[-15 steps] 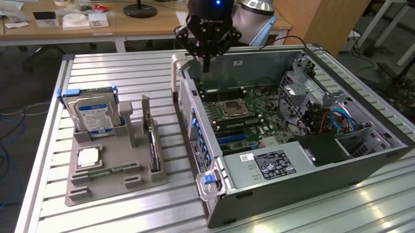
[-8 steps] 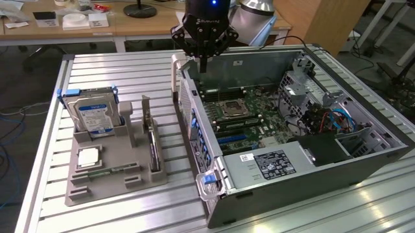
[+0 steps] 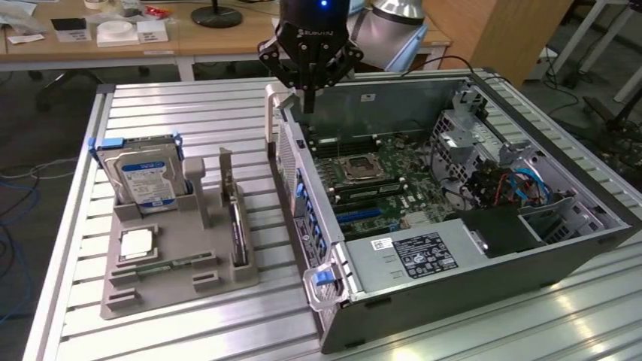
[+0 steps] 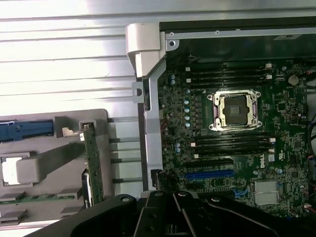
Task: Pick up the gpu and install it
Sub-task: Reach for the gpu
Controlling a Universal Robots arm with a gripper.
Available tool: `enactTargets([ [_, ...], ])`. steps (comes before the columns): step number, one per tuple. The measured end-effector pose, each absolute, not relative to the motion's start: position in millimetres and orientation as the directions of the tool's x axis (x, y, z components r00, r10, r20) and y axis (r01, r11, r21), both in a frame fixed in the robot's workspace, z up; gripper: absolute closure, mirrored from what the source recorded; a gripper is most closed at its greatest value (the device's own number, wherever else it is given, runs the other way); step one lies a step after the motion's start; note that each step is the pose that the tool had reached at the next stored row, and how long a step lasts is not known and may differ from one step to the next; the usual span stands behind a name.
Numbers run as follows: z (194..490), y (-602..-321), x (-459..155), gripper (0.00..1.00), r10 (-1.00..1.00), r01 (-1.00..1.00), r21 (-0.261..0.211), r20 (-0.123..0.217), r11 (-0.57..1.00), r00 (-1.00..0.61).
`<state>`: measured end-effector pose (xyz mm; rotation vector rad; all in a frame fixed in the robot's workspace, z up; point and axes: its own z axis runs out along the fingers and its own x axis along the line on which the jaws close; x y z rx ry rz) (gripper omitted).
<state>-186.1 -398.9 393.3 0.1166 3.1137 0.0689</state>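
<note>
Exterior view, nearest first: an open computer case (image 3: 482, 293) lies on its side on the slatted metal table (image 3: 201, 113), with its near corner toward 6 o'clock. The power supply (image 3: 422, 254) carries a label too small to read. At 9 o'clock of the case sits a gray holder tray (image 3: 180, 248). In the tray's near part a narrow memory stick (image 3: 165, 265) lies flat, partly sunk in a groove. The gpu (image 3: 236, 229) stands on edge in a slot along the tray's 3 o'clock side, silver bracket at its far end. It is seen edge-on, so its cooler face is hard to make out. In the wrist view the gpu (image 4: 93, 168) is a thin green strip, one end hidden behind the dark gripper housing. Farther back, at the tray's 11 o'clock, a hard drive (image 3: 143, 178) stands upright. Inside the case are the motherboard (image 3: 386, 180) and CPU socket (image 3: 358, 167). Farthest, the gripper (image 3: 309, 101) hangs over the case's 11 o'clock corner, well apart from the gpu. Its fingers are pressed together into one dark stem, and the arm is cut off at 12 o'clock.
</note>
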Motion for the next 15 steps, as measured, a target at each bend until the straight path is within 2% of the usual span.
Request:
enactTargets([
  [15, 393.3, -398.8, -200.0, 0.89, 0.075, 0.074, 0.045, -0.023, 0.996, -0.997],
])
